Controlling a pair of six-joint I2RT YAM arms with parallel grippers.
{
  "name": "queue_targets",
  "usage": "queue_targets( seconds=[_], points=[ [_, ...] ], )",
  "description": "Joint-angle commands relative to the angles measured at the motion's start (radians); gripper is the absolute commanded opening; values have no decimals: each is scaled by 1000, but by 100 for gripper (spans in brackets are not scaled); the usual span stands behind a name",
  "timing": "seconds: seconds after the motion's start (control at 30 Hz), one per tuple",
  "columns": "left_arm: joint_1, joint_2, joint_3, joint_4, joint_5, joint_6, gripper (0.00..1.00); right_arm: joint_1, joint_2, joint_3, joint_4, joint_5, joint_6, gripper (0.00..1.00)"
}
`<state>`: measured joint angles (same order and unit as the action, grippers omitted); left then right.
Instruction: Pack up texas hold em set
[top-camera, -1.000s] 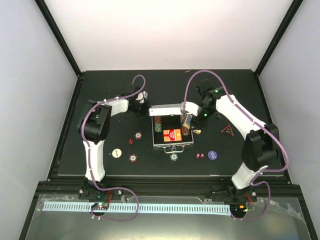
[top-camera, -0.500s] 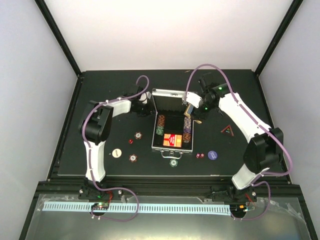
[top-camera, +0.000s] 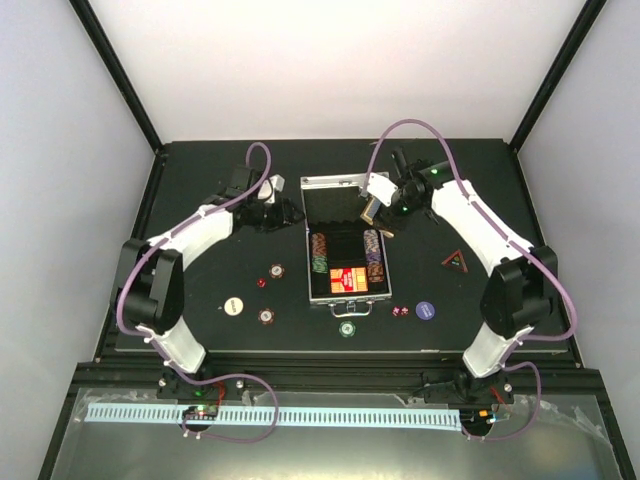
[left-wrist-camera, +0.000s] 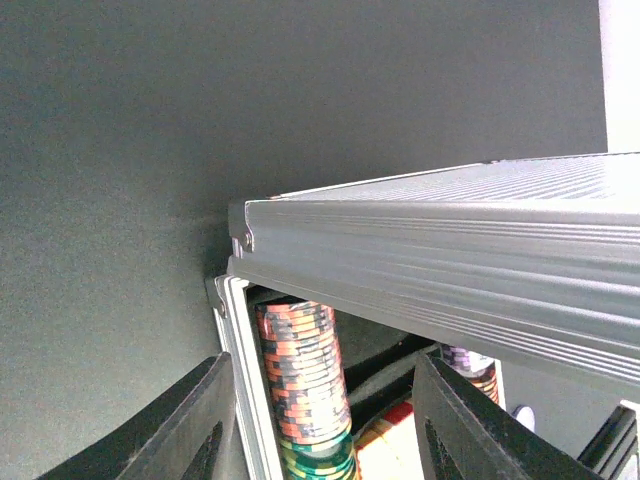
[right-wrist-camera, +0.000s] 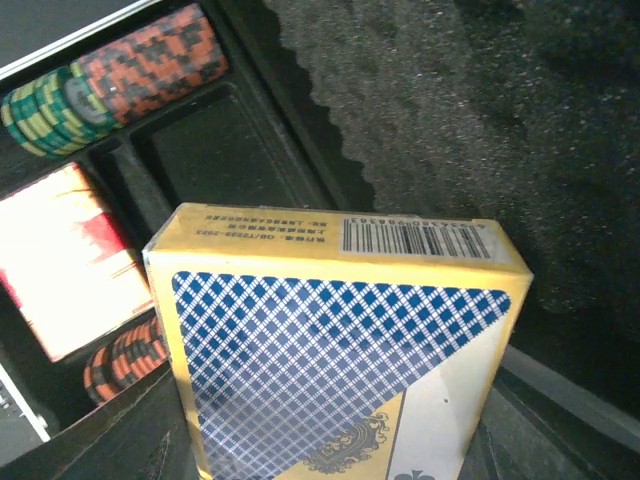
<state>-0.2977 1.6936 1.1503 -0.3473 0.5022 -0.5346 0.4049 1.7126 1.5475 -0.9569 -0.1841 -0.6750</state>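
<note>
Locate the briefcase (top-camera: 346, 298) at the middle of the counter (top-camera: 200, 180). It lies open with its handle (top-camera: 352, 308) on the near edge, toward the arm bases, and its hinge on the far edge; both edges run left to right. The ribbed lid (top-camera: 333, 196) stands up from the far edge, and in the left wrist view its silver shell shows above the chips. The chip stacks (top-camera: 320, 252) lie on their sides in troughs along the left and right walls, their axes running near to far. A red-and-orange pack (top-camera: 347, 279) sits between them at the near end. The right claw (top-camera: 372, 212) is clamped on the card deck (right-wrist-camera: 340, 330), a yellow box with a blue lattice back. It holds the deck over the far right part of the case, barcoded short end pointing away from the wrist. The left claw (top-camera: 272, 214) sits just beside the lid's left edge, its fingers (left-wrist-camera: 195, 425) apart. Note the loose items around the case:
- two maroon chips (top-camera: 277, 270), a cream chip (top-camera: 233, 306) and a single red die (top-camera: 261, 283) to the left;
- a green chip (top-camera: 347, 328) just in front of the handle;
- a pair of red dice (top-camera: 400, 311) and a purple chip (top-camera: 425, 310) to the near right;
- a dark triangular marker (top-camera: 456, 261) further right.

The upright lid stands between the two claws.
</note>
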Motion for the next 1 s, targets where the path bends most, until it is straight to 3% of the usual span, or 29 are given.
queue_targets(
  seconds=[0.0,0.37,0.67,0.97],
  points=[
    [3,-32,-20,-23,18,-5,51,11,-91,-40,-13,-81,-58,65],
    [4,-98,-49,-29,9,1,50,22,-168,-115,-71,-91,-89,65],
    [10,-143,-79,-30,-16,-13,50,87,-232,-175,-144,-125,-262,65],
    [27,-234,-139,-37,-34,-15,50,185,-143,-128,-113,-55,-398,64]
  ],
)
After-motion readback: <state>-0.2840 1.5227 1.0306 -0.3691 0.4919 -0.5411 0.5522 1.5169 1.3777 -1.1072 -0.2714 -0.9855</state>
